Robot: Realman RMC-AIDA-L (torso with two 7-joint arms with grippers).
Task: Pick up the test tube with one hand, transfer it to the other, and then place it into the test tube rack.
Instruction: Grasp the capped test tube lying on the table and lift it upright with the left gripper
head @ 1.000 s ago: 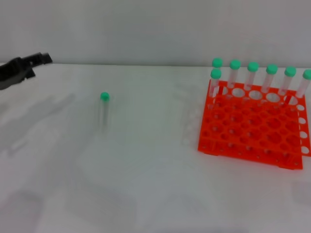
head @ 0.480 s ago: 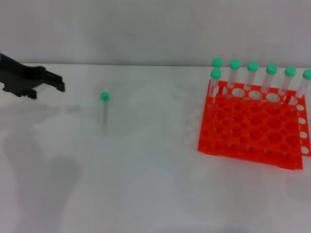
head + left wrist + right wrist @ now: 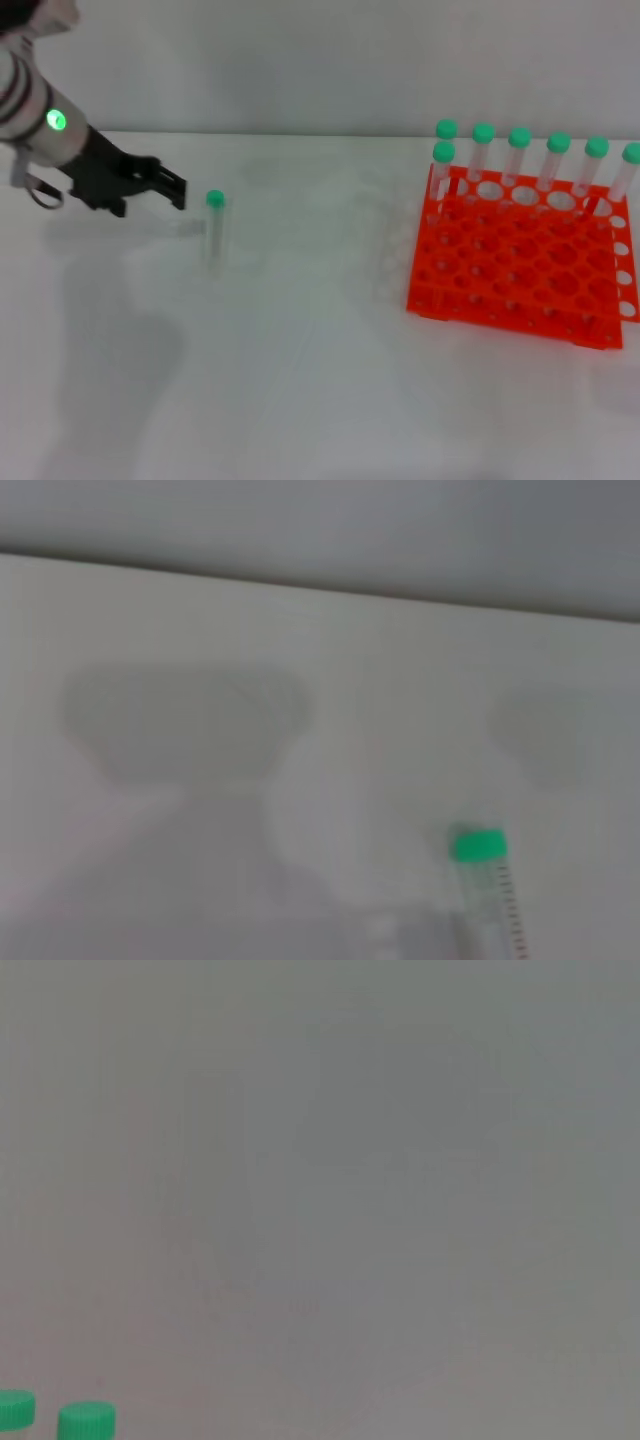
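Note:
The test tube (image 3: pixel 213 228) lies on the white table, slim and clear, with its green cap (image 3: pixel 215 199) pointing away from me. It also shows in the left wrist view (image 3: pixel 485 890). My left gripper (image 3: pixel 178 190) is open and empty, just left of the tube's cap and a little apart from it. The orange test tube rack (image 3: pixel 520 265) stands at the right, with several green-capped tubes (image 3: pixel 520 150) upright in its back row. My right gripper is out of view. The right wrist view shows two green caps (image 3: pixel 85 1422) at its lower edge.
The white table (image 3: pixel 320 380) spreads wide between the loose tube and the rack. A pale wall runs along the table's far edge.
My left arm has come in from the far left edge toward the right, and its gripper now sits close beside the tube's cap. The tube and rack have not moved.

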